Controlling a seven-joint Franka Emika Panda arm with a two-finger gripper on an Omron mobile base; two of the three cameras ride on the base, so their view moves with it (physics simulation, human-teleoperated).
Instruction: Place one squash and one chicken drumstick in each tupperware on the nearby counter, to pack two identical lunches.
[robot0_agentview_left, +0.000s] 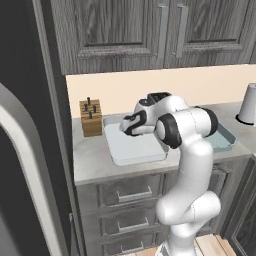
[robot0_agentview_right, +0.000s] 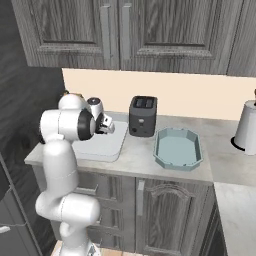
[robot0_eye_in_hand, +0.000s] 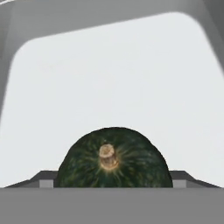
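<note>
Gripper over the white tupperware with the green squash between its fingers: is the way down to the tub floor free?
Probably yes. The dark green squash sits between the gripper fingertips, and the white tupperware floor ahead looks bare.

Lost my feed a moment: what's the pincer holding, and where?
The dark green squash, flanked at its widest sides by the pincer fingers, above the white tupperware.
</note>
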